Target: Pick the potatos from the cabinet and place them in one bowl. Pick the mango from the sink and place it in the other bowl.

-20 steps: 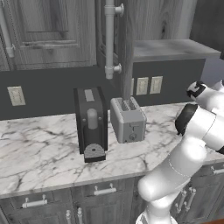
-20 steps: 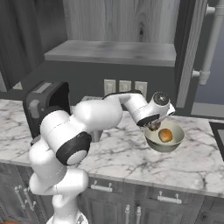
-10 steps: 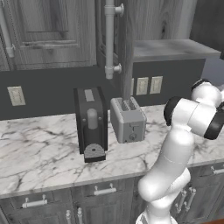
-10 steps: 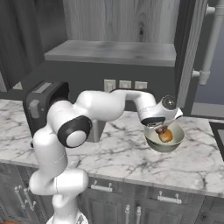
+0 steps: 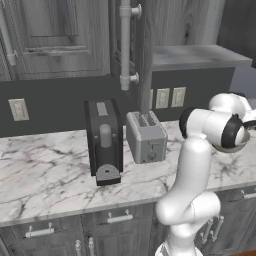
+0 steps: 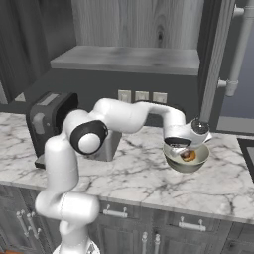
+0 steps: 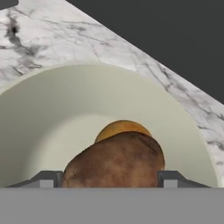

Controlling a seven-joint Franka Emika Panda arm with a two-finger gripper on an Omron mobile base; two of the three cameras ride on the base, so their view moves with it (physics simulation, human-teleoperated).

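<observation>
On the left of the right base view a black coffee machine [image 6: 49, 124] stands on the marble table [image 6: 134, 173], with the toaster [image 5: 146, 136] just beside it. Further right, the arm reaches out so the pincer [image 6: 182, 145] hangs directly over the pale bowl [image 6: 186, 159]. In the hand view its two fingertips [image 7: 47, 178] flank a brown potato [image 7: 114, 162], gripping it on both sides, low inside the bowl's cream wall [image 7: 52, 105]. A second, more orange potato [image 7: 122, 128] lies just behind it on the bowl floor. The step in hand appears to be the release: best to open the jaws while low over the centre, so the potato settles beside its neighbour instead of rolling toward the rim, then lift straight up.
</observation>
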